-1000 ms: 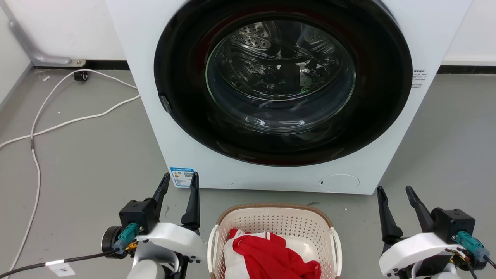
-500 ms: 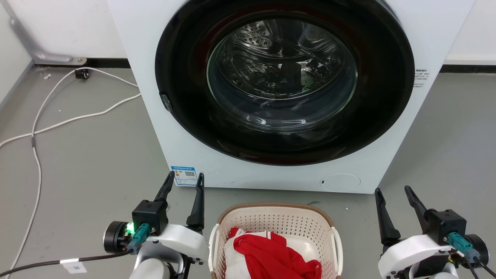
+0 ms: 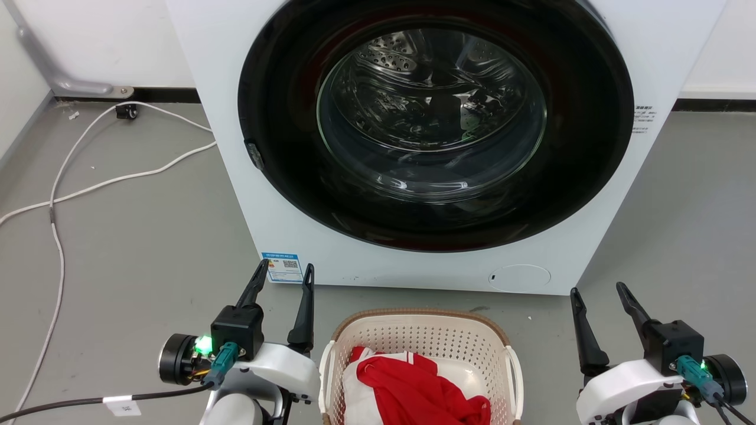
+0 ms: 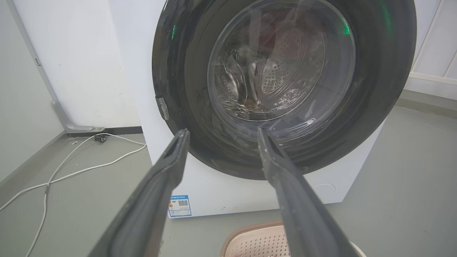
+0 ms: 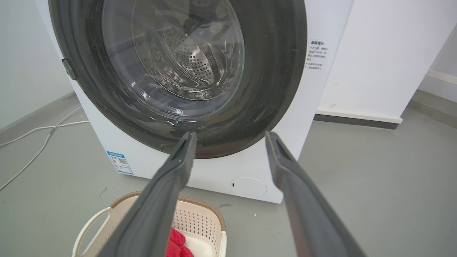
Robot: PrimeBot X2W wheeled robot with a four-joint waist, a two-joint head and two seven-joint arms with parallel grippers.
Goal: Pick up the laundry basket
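The cream laundry basket (image 3: 434,336) with a brown woven-look rim and white side handles sits on the grey floor at the bottom middle of the head view, in front of the washer. Red and white cloth (image 3: 413,383) lies inside it. My left gripper (image 3: 284,273) stands open just left of the basket, apart from its handle. Well to the right of the basket my right gripper (image 3: 598,289) is open and holds nothing. The basket's rim (image 4: 257,233) peeks in at the bottom of the left wrist view, and the basket (image 5: 200,214) shows lower left in the right wrist view.
A white front-loading washer (image 3: 283,224) with its round dark glass door (image 3: 434,124) shut stands right behind the basket. White cables (image 3: 88,189) trail over the floor at the left. A wall and dark baseboard (image 3: 159,94) run behind.
The left gripper has edged slightly rightward toward the basket, and a green light now glows on its wrist. The right gripper turned slightly in place. The basket stays put.
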